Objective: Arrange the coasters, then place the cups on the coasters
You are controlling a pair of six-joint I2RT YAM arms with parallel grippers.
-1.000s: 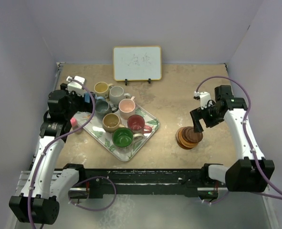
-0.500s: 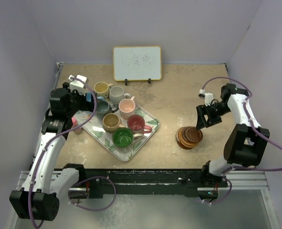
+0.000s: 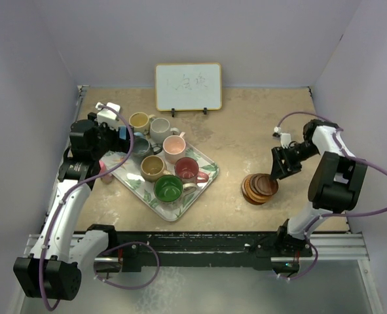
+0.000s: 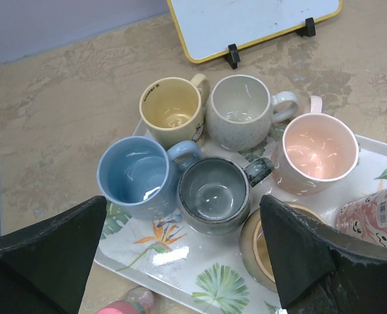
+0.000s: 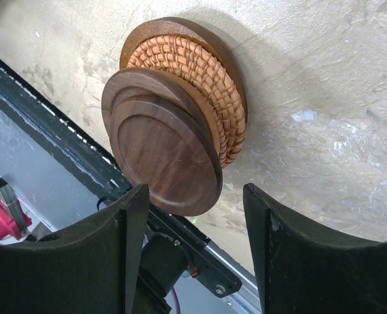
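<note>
A stack of coasters [image 3: 259,188] lies on the table at the right; its top one is a dark wooden coaster [image 5: 164,154] slid partly off a woven one [image 5: 193,72]. My right gripper [image 3: 279,167] [image 5: 194,190] hovers at the stack's far-right edge, open, with nothing gripped. Yellow [image 3: 139,121], white [image 3: 160,129], pink [image 3: 174,147], grey-blue [image 3: 141,148], tan [image 3: 153,168], red [image 3: 187,169] and green [image 3: 168,188] cups crowd the leaf-patterned tray [image 3: 209,171]. My left gripper [image 3: 118,137] [image 4: 183,198] hangs open above the grey-blue cup [image 4: 216,196] and light blue cup [image 4: 131,171].
A small whiteboard [image 3: 188,86] stands on its feet at the back centre. A pink-capped little bottle [image 3: 102,168] [image 4: 124,306] lies just off the tray's left edge. Walls close in the table on three sides, and the arms' black base rail [image 3: 200,241] runs along the near edge.
My right wrist has turned and moved slightly toward the coaster stack, its jaws narrowing. The left arm and the cups have stayed put.
</note>
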